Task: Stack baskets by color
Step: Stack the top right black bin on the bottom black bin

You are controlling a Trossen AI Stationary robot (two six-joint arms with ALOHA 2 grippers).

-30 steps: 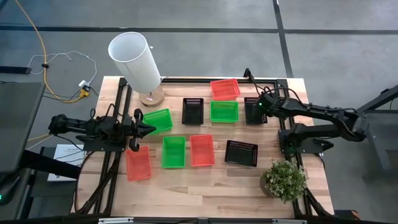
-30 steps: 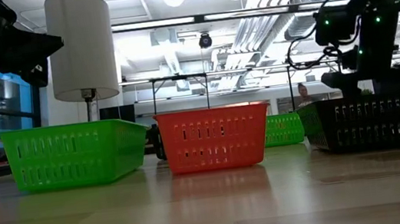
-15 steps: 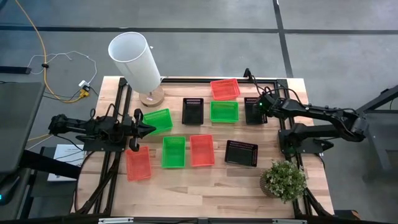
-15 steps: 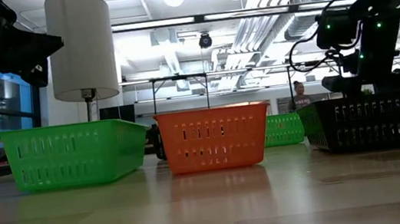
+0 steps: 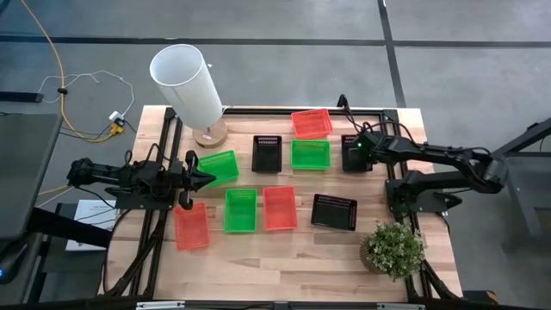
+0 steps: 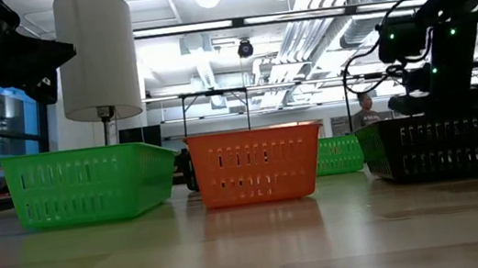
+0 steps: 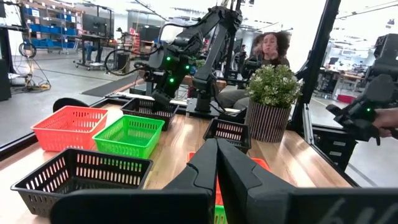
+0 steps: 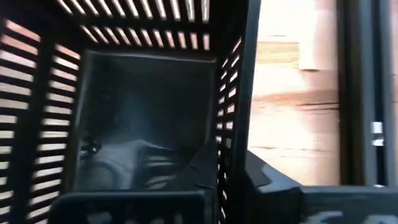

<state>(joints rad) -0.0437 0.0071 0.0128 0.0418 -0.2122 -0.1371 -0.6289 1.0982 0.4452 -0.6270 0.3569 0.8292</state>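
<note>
On the worktop point(image 5: 284, 258), the right claw point(image 5: 351, 153) pinches the far black basket's point(image 5: 348, 140) wall; the left claw point(image 5: 207, 179), shut tight, waits.

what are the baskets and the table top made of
The baskets, such as the red one and the green one, look like moulded plastic: thin slotted walls, bright even colour, slight gloss. The black one held by the right end effector shows the same slotted walls. The table top looks like light wood with visible plank lines and a smooth, faintly reflective finish.
</note>
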